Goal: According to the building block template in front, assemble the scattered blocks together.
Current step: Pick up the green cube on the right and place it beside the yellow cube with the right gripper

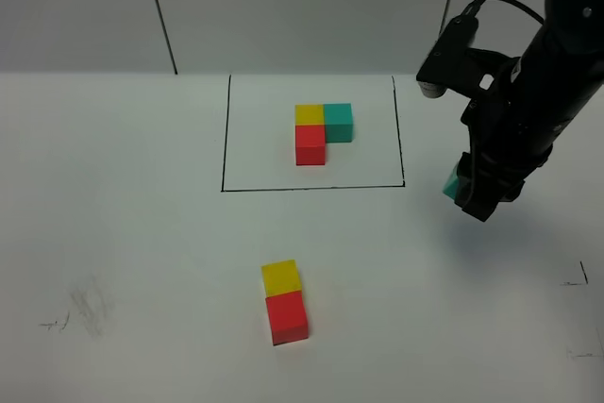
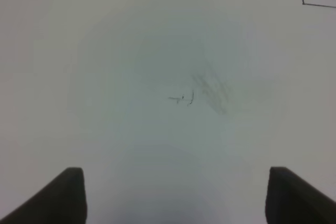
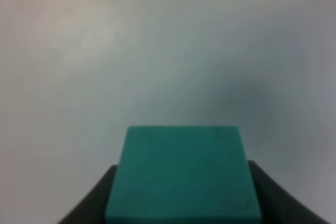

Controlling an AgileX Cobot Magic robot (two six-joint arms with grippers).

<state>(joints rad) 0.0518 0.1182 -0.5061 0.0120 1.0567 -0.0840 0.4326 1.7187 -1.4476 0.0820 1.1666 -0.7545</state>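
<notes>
Left gripper [image 2: 173, 198]: jaws spread wide, empty, over bare counter [image 1: 123, 233] toward its left edge. Yellow block [image 1: 281, 277] touching red block [image 1: 287, 317], mid-counter toward the near edge; building block template [image 1: 322, 132] framed toward the far edge. Right gripper [image 1: 472, 197]: clamped on teal block [image 3: 184, 174], aloft toward the right edge; best set squarely against the yellow block's right face, matching the template's L.

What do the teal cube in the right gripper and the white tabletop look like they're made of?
The small teal cube looks like matte painted wood or dense foam: flat colour, no glare, faint surface specks. The white tabletop looks like smooth laminate or paper, judging by its pen lines and grey smudges. Neither is certain.
</notes>
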